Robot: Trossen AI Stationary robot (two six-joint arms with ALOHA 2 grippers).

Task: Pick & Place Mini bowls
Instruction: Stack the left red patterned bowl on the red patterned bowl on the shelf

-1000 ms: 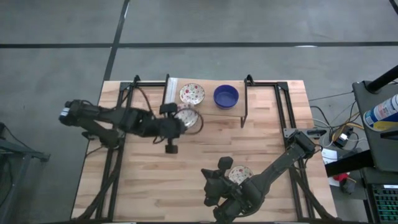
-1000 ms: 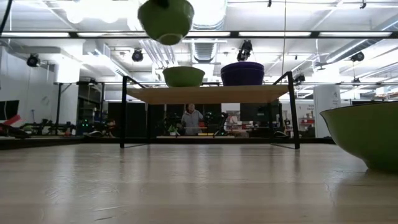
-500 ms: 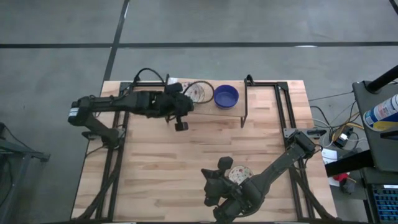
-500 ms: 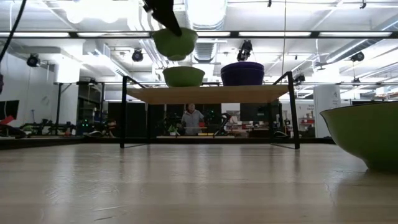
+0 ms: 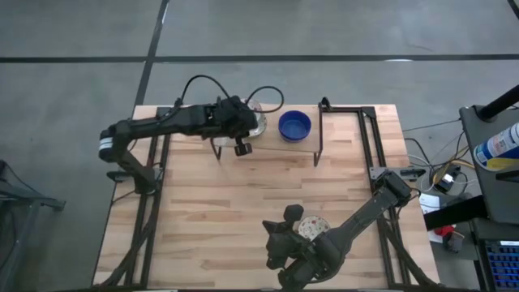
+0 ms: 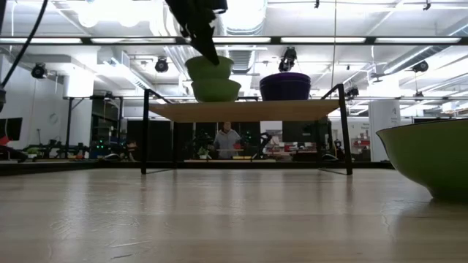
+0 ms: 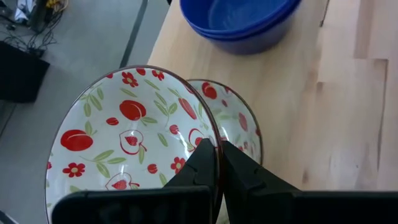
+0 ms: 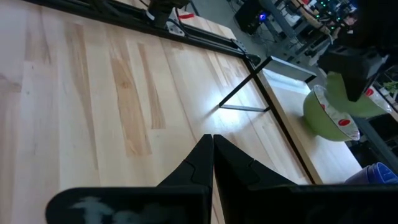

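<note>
High view shows three bowl positions: a blue bowl [image 5: 294, 125] on the raised shelf [image 5: 272, 146] at the table's far side, a patterned pair just beside it under the left arm, and one more patterned bowl [image 5: 313, 227] on the table [image 5: 203, 219] near the front edge, beside the right arm. The left wrist view counts more closely: two cream bowls painted with red fruit, flowers and green leaves, and what look like two blue bowls nested together.

The left gripper [image 7: 217, 158] is pinched tight on the rim of the held bowl [image 7: 130, 143], which hangs tilted, just over the shelf bowl [image 7: 239, 124] and overlapping it. In the low view these two show green undersides, one directly above the other.

The right gripper [image 8: 211, 149] is closed with nothing in it, well above the front of the table.

No lettering is readable anywhere. A black metal frame [image 5: 369, 142] runs along the table's sides; cables and a bottle sit off to the right, and a person [image 6: 225, 139] stands far back in the room.
</note>
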